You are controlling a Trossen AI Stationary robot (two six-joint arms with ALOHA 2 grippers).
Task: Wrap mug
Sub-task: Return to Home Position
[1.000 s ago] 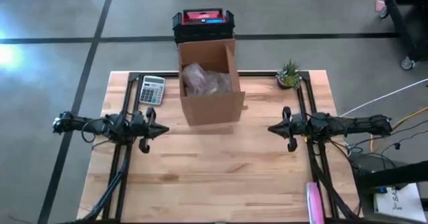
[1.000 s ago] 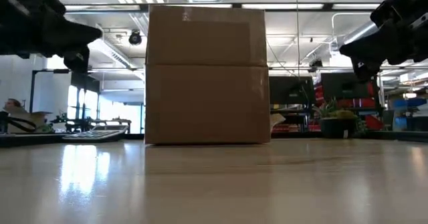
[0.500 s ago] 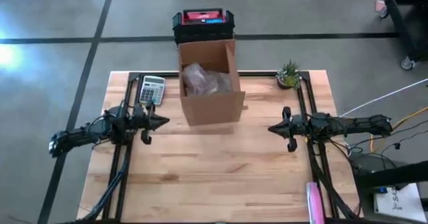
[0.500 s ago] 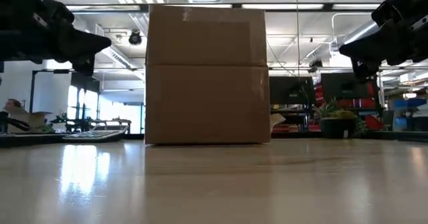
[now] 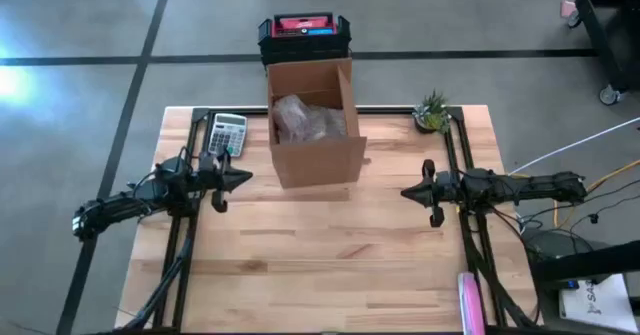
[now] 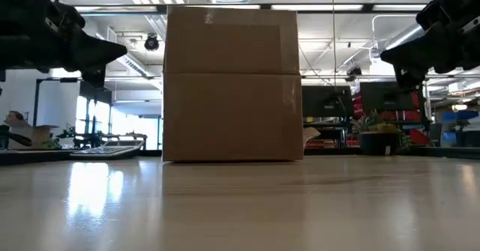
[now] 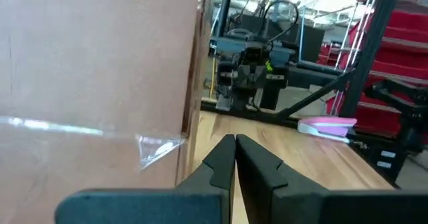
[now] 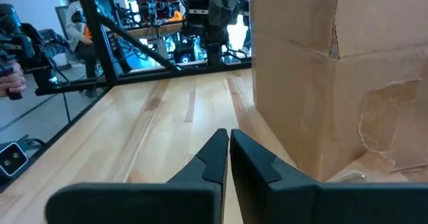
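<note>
Two grippers, both mine, flank the cardboard box (image 5: 318, 160); neither holds anything. My left gripper (image 5: 246, 178) hangs at 9 o'clock of the box, fingers pressed together, tip near the box wall.

Risk: if this arm swings toward 3 o'clock while retracting, the tip likely clips the wall and shoves the light box off its spot. The calculator (image 5: 227, 133), at 11 o'clock of that gripper, could also be caught if the arm drops.

The wrapped mug (image 5: 308, 118) sits inside the box, below the open top. My right gripper (image 5: 403, 190) waits at 4 o'clock of the box, apart from it, fingers pressed together.

Materials: the box is plain brown board, square-edged, with clear tape and a scuffed patch on its walls. The wrap is crinkled, translucent plastic. The table (image 5: 330, 265) is smooth pale wood planks, slightly glossy.
</note>
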